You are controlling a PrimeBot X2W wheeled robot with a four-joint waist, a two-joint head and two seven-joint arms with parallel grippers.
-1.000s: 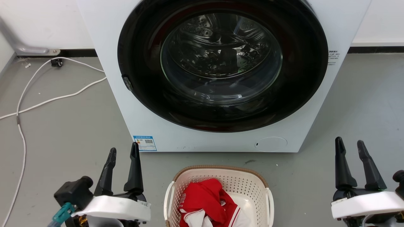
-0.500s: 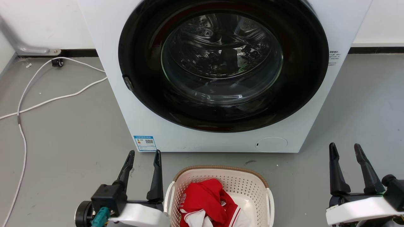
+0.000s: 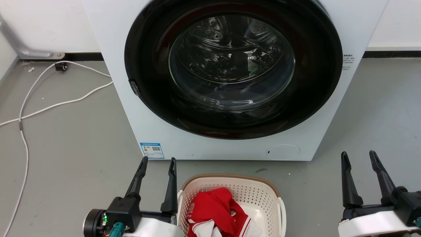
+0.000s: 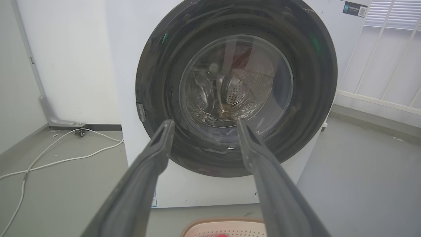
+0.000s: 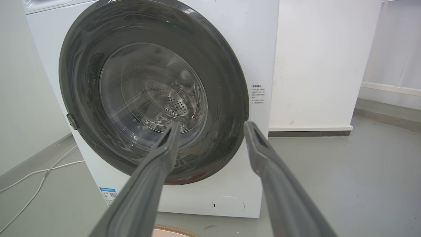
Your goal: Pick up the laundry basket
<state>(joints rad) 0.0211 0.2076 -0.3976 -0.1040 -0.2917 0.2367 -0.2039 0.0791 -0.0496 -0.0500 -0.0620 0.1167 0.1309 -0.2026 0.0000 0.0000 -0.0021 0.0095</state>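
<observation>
Left gripper (image 3: pixel 158 159) shifted beside one laundry basket (image 3: pixel 227 175), maybe touching, right gripper (image 3: pixel 358 152) apart, both two-fingered, spread, empty

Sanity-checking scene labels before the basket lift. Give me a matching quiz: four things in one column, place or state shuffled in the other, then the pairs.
Things
1. laundry basket
2. red garment
3. white cable
4. left claw

Place or state
A. lies inside the basket
B. open, close beside the basket's left side
C. stands on the floor in front of the washing machine
D. trails across the floor left of the washing machine

Pairs: 1-C, 2-A, 3-D, 4-B
</observation>
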